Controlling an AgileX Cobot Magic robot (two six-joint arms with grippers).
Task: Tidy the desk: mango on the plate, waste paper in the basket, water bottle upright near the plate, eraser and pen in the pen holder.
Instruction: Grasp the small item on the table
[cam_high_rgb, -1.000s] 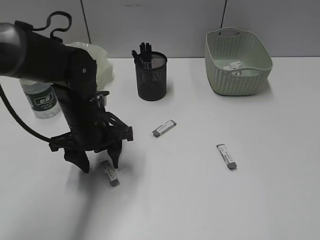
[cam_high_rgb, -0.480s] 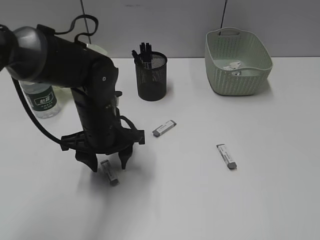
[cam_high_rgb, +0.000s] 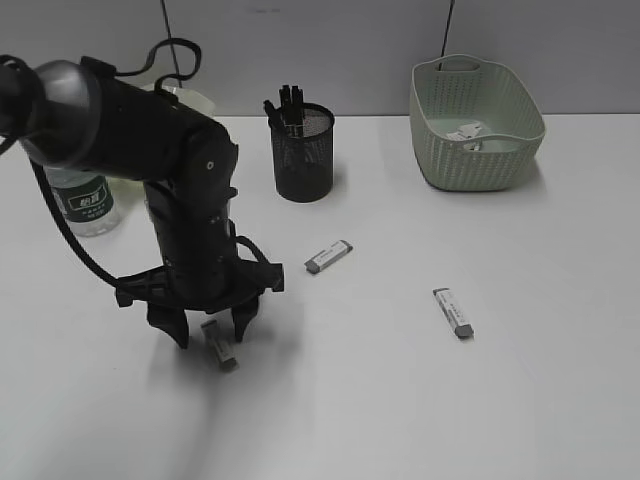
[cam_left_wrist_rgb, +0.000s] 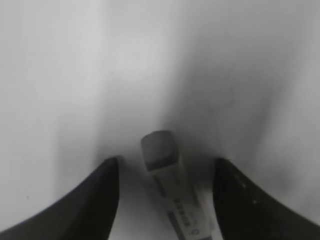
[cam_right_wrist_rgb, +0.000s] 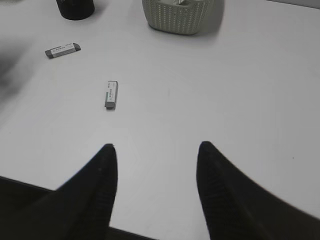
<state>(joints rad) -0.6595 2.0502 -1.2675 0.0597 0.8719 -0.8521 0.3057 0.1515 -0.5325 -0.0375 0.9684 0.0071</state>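
Note:
My left gripper (cam_high_rgb: 211, 336) is open and low over the white desk (cam_high_rgb: 380, 400), its fingers astride a grey-tipped white eraser (cam_high_rgb: 220, 346); in the left wrist view the eraser (cam_left_wrist_rgb: 167, 175) lies between the open jaws (cam_left_wrist_rgb: 165, 165), untouched. Two more erasers lie at the middle (cam_high_rgb: 328, 257) and to the right (cam_high_rgb: 453, 313). The black mesh pen holder (cam_high_rgb: 303, 155) holds pens. The water bottle (cam_high_rgb: 82, 200) stands upright at the left behind the arm. The green basket (cam_high_rgb: 476, 125) holds the waste paper (cam_high_rgb: 467, 133). The plate (cam_high_rgb: 190, 97) is mostly hidden; the mango is hidden. My right gripper (cam_right_wrist_rgb: 156, 150) is open and empty.
A grey partition wall runs along the back of the desk. In the right wrist view the two free erasers (cam_right_wrist_rgb: 111, 94) (cam_right_wrist_rgb: 62, 50) lie ahead, with the basket (cam_right_wrist_rgb: 176, 15) and pen holder (cam_right_wrist_rgb: 75, 7) at the far edge.
My left arm has shifted right and lowered, bringing its open fingers from beside the near-left eraser to either side of it. The eraser has not moved.

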